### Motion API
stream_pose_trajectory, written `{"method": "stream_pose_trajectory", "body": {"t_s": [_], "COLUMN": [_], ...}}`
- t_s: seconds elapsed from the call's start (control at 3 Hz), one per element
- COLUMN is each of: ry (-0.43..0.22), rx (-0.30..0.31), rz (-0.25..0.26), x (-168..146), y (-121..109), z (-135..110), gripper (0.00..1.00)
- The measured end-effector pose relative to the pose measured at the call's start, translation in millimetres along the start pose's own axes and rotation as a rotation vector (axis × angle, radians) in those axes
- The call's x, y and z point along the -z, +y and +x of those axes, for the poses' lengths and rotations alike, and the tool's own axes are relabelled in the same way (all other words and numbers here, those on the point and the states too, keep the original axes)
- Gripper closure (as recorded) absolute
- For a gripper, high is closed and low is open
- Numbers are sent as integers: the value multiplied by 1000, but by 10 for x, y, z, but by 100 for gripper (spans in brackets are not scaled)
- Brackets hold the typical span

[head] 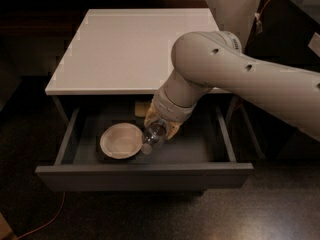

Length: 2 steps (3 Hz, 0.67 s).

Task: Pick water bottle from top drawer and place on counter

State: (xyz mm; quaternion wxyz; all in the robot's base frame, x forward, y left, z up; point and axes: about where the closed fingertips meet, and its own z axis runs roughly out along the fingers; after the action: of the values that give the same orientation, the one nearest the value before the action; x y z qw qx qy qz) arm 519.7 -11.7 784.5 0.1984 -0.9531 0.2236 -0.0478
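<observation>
Over the open top drawer (145, 176), right of the bowl (120, 140), the gripper (161, 126) is clamped around the tilted water bottle (152, 136).

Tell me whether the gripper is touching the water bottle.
Touching. The camera view shows the gripper clamped around the tilted water bottle's upper end, inside the top drawer.
</observation>
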Motion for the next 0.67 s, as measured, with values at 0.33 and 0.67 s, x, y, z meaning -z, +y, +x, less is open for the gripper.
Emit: {"method": "stream_pose_trajectory", "body": {"t_s": [0.33,0.67], "ry": [-17,-38], "rx": [51,99], "rz": [12,35], "x": [241,507], "y": [-93,-173], "z": [-207,-369], "gripper": [100,100]}}
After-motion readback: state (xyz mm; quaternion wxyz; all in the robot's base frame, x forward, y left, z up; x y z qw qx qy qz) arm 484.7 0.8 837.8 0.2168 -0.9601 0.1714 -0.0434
